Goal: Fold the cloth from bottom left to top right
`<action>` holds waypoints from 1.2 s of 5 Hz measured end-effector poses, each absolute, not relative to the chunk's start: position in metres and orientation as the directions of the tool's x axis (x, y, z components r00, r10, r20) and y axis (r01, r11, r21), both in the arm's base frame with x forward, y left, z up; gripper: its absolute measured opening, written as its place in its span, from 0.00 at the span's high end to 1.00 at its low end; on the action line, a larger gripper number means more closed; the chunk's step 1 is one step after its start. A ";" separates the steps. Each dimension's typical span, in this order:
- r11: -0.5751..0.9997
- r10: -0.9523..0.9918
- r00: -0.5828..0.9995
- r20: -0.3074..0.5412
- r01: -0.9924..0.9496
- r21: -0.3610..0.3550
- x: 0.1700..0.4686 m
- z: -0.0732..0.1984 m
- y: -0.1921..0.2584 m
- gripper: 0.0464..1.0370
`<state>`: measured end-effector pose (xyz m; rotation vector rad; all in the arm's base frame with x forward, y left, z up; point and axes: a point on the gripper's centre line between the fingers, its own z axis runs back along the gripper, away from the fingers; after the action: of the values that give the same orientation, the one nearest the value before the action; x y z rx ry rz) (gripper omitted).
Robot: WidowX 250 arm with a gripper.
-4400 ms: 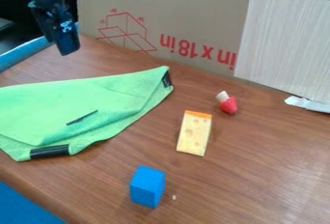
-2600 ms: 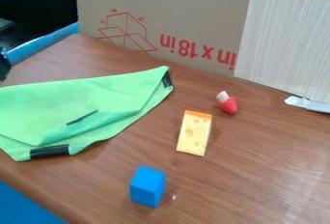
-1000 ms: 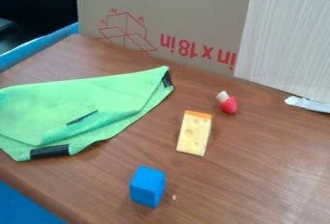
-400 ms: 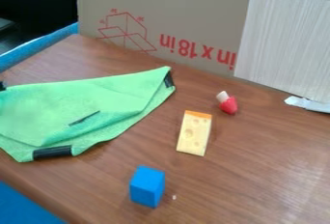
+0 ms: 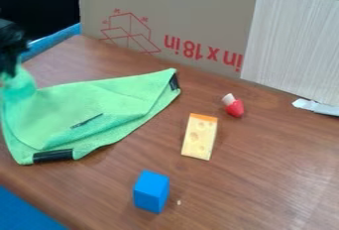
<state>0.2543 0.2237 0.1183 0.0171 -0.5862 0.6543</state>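
You have the black end effector (image 5: pixel 10 71) at the left edge of the camera view, partly cut off by it, raised and pointing downward, its grip clamped closed and blurred.

On the brown wooden table (image 5: pixel 265 174) there is a blue block (image 5: pixel 151 191) near the front. Behind it, a little to the right, lies a yellow toy cheese (image 5: pixel 199 137) with an orange end. Farther back is a small red and white object (image 5: pixel 234 106). At the back stands a cardboard sheet (image 5: pixel 192 6) with red print, and a pale striped panel (image 5: pixel 295 40) leans against it. A white object (image 5: pixel 316 107) lies near this panel's lower edge.
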 end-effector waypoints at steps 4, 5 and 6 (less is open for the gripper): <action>0.820 0.558 0.673 0.485 -0.536 -0.199 0.359 0.140 0.105 0.98; 0.811 0.568 0.664 0.486 -0.553 -0.193 0.374 0.133 0.084 0.98; 0.801 0.581 0.648 0.494 -0.564 -0.202 0.393 0.128 0.069 0.97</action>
<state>0.3928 0.0691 0.1284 -0.0313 -0.5722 0.6506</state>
